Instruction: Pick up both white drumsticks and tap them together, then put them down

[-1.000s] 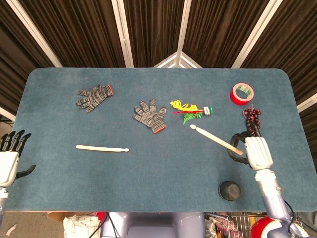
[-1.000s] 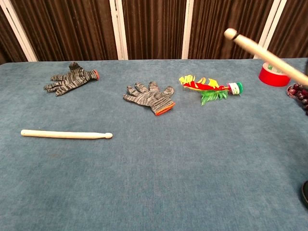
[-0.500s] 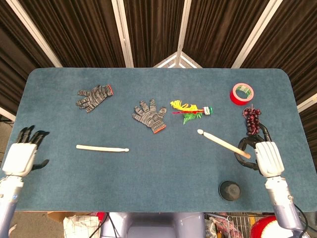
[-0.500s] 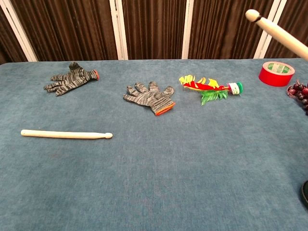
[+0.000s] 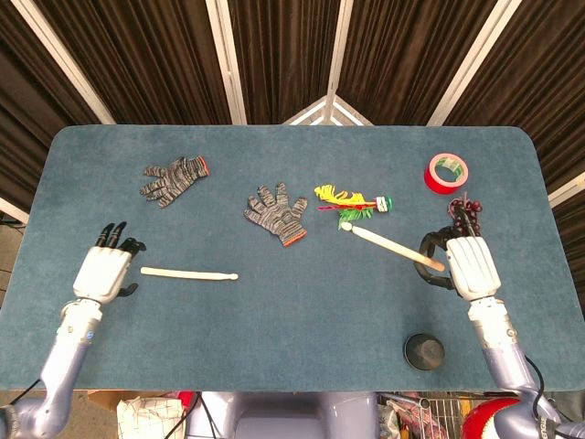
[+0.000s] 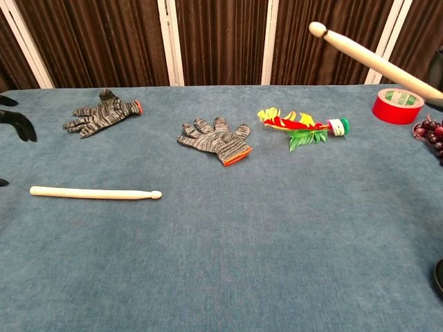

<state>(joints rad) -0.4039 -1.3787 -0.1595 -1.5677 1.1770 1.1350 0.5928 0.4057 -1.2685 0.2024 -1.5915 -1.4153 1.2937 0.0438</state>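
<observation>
- Right hand (image 5: 462, 265) grips one drumstick (image 5: 393, 246) by its butt, lifted off the table (image 5: 302, 311), tip slanting up and toward the middle, over near the feather toy (image 5: 352, 203).
- Left hand (image 5: 102, 268) hovers with its fingers spread, holding nothing, just beside the butt of the other drumstick (image 5: 189, 273).
- That stick lies flat, tip pointing right, toward the table's middle.
- Farther back: two knit gloves (image 5: 277, 213), red tape (image 5: 447, 173), grapes (image 5: 466, 218).
</observation>
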